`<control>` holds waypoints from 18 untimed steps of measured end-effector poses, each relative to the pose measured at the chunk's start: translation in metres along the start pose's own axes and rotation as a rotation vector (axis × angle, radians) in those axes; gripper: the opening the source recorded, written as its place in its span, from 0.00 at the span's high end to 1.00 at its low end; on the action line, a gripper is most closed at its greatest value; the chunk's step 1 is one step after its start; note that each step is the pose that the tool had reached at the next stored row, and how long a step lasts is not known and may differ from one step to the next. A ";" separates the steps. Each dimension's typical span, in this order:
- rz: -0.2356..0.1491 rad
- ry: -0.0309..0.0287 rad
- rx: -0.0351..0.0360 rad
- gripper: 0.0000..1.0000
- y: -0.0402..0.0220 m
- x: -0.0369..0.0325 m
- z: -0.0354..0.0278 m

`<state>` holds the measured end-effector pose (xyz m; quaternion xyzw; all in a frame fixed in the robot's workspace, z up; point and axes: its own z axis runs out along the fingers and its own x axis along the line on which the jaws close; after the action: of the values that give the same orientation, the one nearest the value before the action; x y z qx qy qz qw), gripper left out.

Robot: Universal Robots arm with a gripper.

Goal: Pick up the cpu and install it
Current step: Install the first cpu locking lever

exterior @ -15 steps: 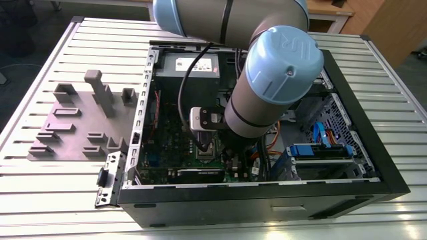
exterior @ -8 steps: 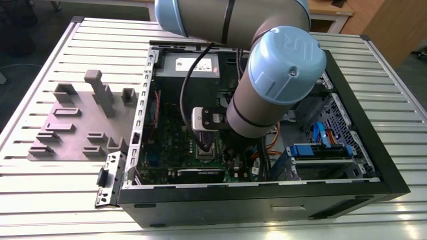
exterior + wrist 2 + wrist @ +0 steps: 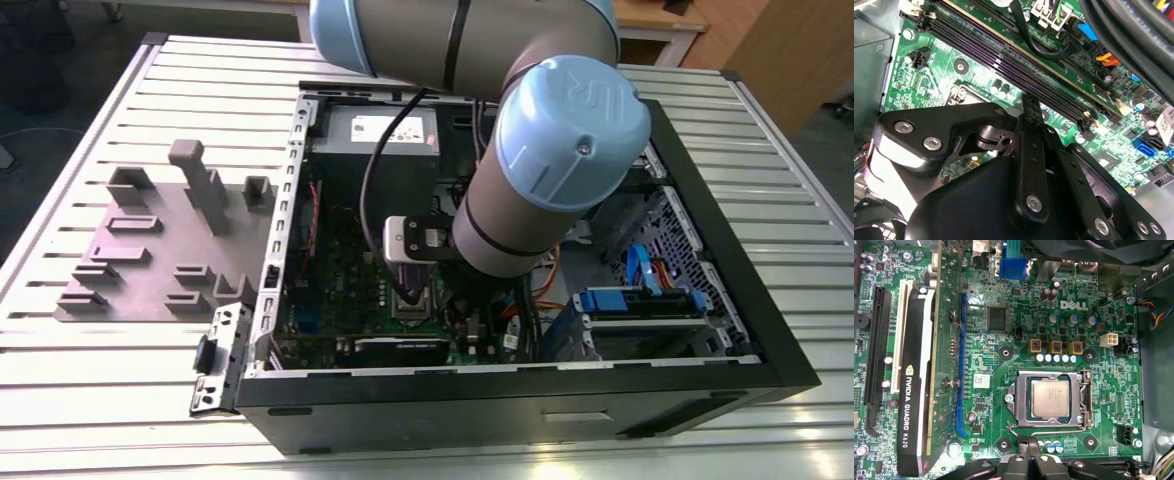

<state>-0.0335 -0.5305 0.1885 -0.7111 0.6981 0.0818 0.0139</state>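
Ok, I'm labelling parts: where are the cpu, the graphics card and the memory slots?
the cpu (image 3: 1050, 398), first wrist view, centre of its metal top.
the graphics card (image 3: 910, 405), first wrist view, middle of its black shroud.
the memory slots (image 3: 1004, 65), second wrist view, middle of one dark slot.

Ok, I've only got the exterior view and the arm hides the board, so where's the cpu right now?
Observer: In the first wrist view the cpu lies flat inside the silver socket frame on the motherboard.
Operator: Is the claw on it?
Observer: No. In that same view the claw hangs off one edge of the socket frame, clear of the cpu.
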 end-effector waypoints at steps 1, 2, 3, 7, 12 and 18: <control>0.000 -0.0002 0.0000 0.89 0.0000 0.0000 0.0001; 0.000 -0.0004 0.0001 0.89 -0.0001 0.0000 0.0002; 0.000 -0.0004 0.0001 0.89 0.0000 0.0000 0.0002; 0.000 -0.0017 0.0006 0.89 0.0001 -0.0004 -0.0014; 0.000 -0.0010 0.0008 0.89 0.0019 -0.0005 -0.0028; -0.001 -0.0013 0.0032 0.89 0.0088 -0.0006 -0.0025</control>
<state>-0.0421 -0.5304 0.1919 -0.7113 0.6980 0.0812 0.0155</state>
